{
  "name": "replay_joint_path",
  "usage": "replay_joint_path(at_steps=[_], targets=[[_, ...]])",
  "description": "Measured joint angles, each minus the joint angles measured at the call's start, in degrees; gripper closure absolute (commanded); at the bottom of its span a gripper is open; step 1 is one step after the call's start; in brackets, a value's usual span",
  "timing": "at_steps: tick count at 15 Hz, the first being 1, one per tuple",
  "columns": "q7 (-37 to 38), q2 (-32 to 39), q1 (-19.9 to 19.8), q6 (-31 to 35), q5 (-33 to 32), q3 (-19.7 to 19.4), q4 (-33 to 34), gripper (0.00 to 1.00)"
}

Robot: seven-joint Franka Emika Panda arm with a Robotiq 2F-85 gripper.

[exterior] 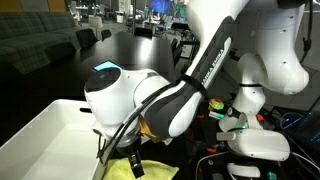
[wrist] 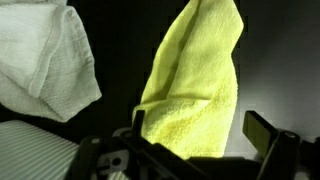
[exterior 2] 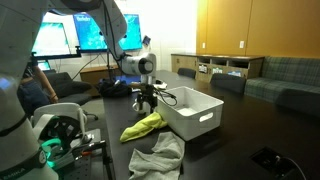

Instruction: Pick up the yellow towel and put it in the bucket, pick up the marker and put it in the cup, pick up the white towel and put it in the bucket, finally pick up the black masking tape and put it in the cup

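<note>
A yellow towel (exterior 2: 142, 126) lies crumpled in a long strip on the dark worktop (exterior 2: 222, 142), outside the white bucket (exterior 2: 192, 112) and just beside its long wall. The end effector (exterior 2: 147, 101) hangs directly over the towel's far end. Its jaws are spread wide and grip nothing. In the wrist view the two dark fingers (wrist: 262, 132) stand well apart at the bottom edge, with the yellow cloth lying loose between and beyond them. A white towel (exterior 2: 160, 155) sits bunched on the worktop near the yellow one, close to the bucket; the wrist view shows a dark strip of worktop between the two cloths. The white arm (exterior: 130, 95) fills an exterior view.
</note>
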Motion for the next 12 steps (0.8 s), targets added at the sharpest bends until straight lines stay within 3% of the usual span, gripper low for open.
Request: replay_joint_path(at_steps=[7,12], targets=[[-11.5,6.4,-3.3,0.9,6.0,3.1,-0.9,0.00],[-13.8,10.5,-4.7,5.0,9.3,4.2,-1.3,0.00]])
